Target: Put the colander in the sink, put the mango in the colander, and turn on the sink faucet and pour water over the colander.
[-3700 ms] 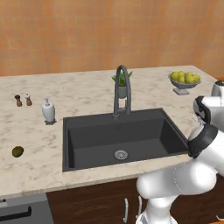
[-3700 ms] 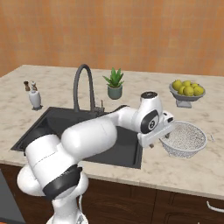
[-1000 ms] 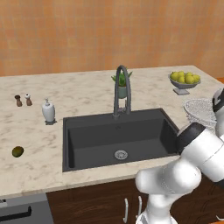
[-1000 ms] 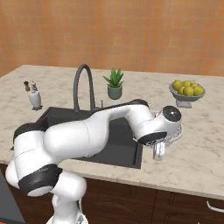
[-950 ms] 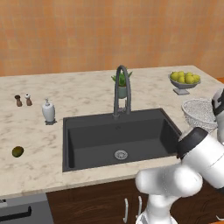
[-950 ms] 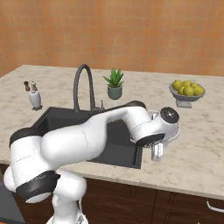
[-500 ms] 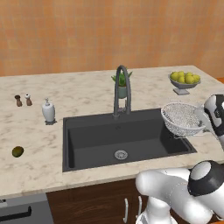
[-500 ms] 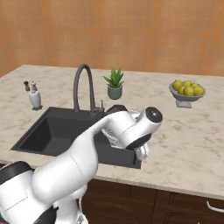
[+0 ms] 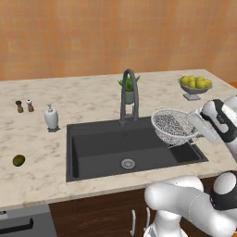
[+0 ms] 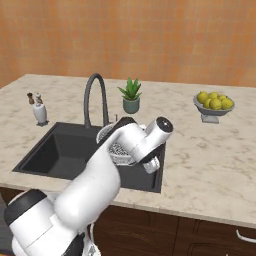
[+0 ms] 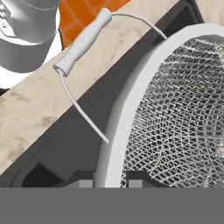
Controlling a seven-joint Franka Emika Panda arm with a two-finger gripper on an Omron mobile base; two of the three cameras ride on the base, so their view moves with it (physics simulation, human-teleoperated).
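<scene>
The colander (image 9: 172, 126), a round wire-mesh bowl with a white rim, hangs tilted over the right end of the dark sink (image 9: 102, 148). My gripper (image 9: 193, 124) is shut on its right rim. In the hand view the rim (image 11: 127, 109) runs up between my fingertips (image 11: 85, 182), with the mesh to the right and a wire handle (image 11: 83, 41) at the top. From the right base view my arm hides most of the colander (image 10: 119, 149). The mango (image 9: 18, 160) lies on the counter far left of the sink. The sink faucet (image 9: 128, 95) arches behind the basin.
A footed bowl of yellow-green fruit (image 9: 195, 85) stands at the back right. A potted plant (image 10: 131, 96) sits behind the faucet. A white soap dispenser (image 9: 51, 118) and two small shakers (image 9: 24, 106) stand left of the sink. The counter's front edge runs close below the basin.
The arm has swung left with the colander, carrying it from above the right counter to over the right end of the sink. The mango has not moved.
</scene>
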